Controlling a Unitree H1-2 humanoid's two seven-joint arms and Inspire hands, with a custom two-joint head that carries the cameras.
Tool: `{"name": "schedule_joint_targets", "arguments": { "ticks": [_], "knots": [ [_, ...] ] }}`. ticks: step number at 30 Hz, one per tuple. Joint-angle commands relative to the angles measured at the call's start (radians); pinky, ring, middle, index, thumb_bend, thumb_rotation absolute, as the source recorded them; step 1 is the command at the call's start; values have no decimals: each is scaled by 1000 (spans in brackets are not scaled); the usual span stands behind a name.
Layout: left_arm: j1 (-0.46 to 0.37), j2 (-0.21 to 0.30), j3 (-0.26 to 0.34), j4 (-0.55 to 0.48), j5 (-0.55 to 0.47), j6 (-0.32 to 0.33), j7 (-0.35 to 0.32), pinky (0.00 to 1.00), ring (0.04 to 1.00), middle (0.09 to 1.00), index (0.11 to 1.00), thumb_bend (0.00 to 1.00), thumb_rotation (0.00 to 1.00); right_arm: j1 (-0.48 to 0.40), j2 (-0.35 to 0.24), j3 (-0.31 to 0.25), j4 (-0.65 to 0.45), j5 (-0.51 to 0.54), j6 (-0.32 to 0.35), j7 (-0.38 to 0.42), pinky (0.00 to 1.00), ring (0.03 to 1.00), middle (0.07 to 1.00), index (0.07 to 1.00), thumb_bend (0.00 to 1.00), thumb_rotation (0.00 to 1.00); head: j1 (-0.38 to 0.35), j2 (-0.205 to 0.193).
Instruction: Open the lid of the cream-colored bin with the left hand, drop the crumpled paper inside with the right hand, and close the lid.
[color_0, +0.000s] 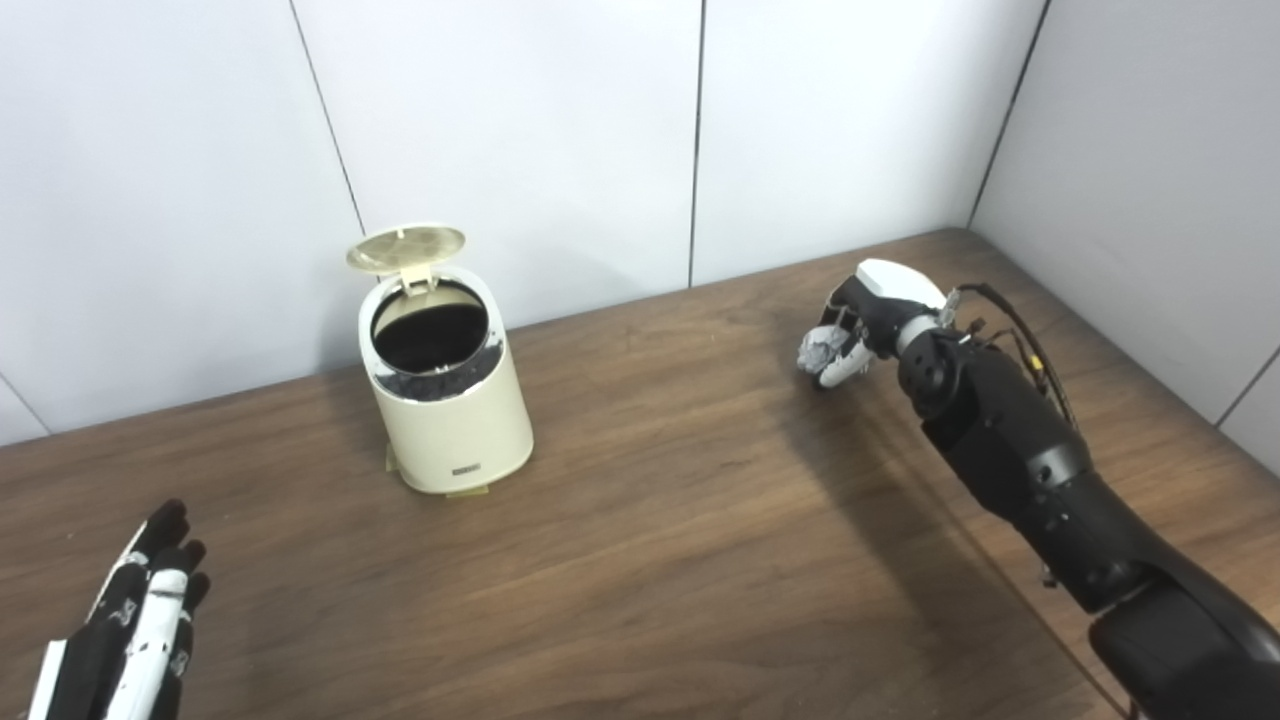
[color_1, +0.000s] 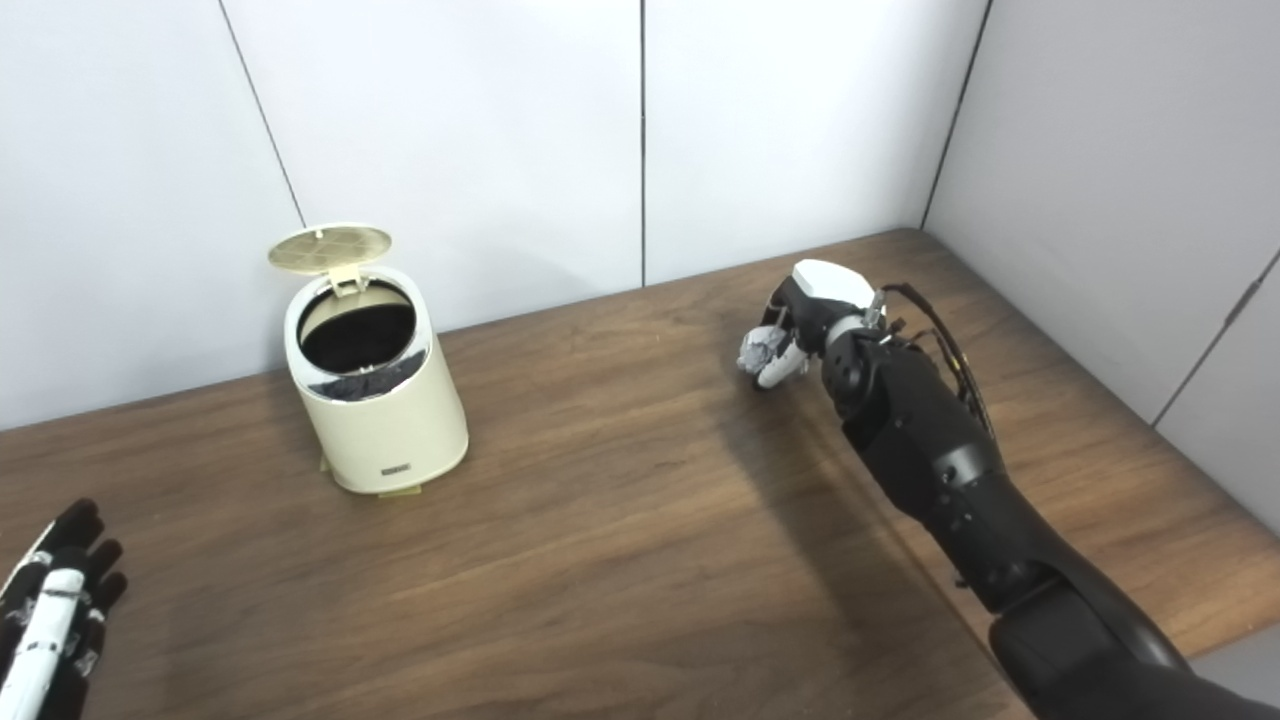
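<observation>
Left eye view shows you the cream-colored bin (color_0: 447, 400) standing toward the back left of the bench (color_0: 680, 520), close to the wall, with its lid (color_0: 406, 247) already tipped up and back on its hinge. You can look straight into the dark mouth, so I judge the opening step done.

Your left robot hand (color_0: 135, 620) is low at the near left corner, fingers stretched out and spread, holding nothing, well apart from the bin. Nothing is propping the lid; it appears to stand up on its own.

Your right robot hand (color_0: 865, 320) is far over on the right side of the bench, fingers curled around the crumpled paper (color_0: 818, 348), a small grey wad showing between them. Whether the wad has cleared the wood or is touching it cannot be told from either view.

So the step in hand is either the pick-up or the carry. What you need next is a long sweep leftward across the bench, with enough height to clear the rim, stopping with the paper directly above the opening before the fingers let go. Watch the raised lid at the back: come in from the front or the right side so the wrist does not knock it shut early. Closing waits for the left robot hand afterwards.
</observation>
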Motion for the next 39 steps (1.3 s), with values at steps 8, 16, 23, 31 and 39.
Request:
{"name": "schedule_joint_targets", "arguments": {
  "ticks": [8,16,23,31,39],
  "knots": [
    [-18,-1,-3,-20,11,-30,-14,993,978,969,931,273,492,3,-30,-38,-141,30,-68,-115,263,409,527,542,488,0,47,-9],
    [2,4,-25,19,47,-75,-31,984,958,957,947,288,441,49,-19,-42,-335,27,-153,-160,323,398,495,505,497,0,142,-29],
    [26,0,-54,50,94,-115,-37,949,931,936,951,315,395,36,34,20,-544,-16,-129,-81,341,379,489,502,499,0,222,-49],
    [52,-31,-50,80,75,-146,-36,917,915,923,928,369,354,-37,165,102,-675,-100,-105,26,404,379,518,505,499,0,260,-60],
    [60,-47,-71,102,92,-171,-29,916,915,921,925,341,357,-67,267,121,-677,-86,-140,41,344,383,514,492,498,0,306,-68]
  ]
}}
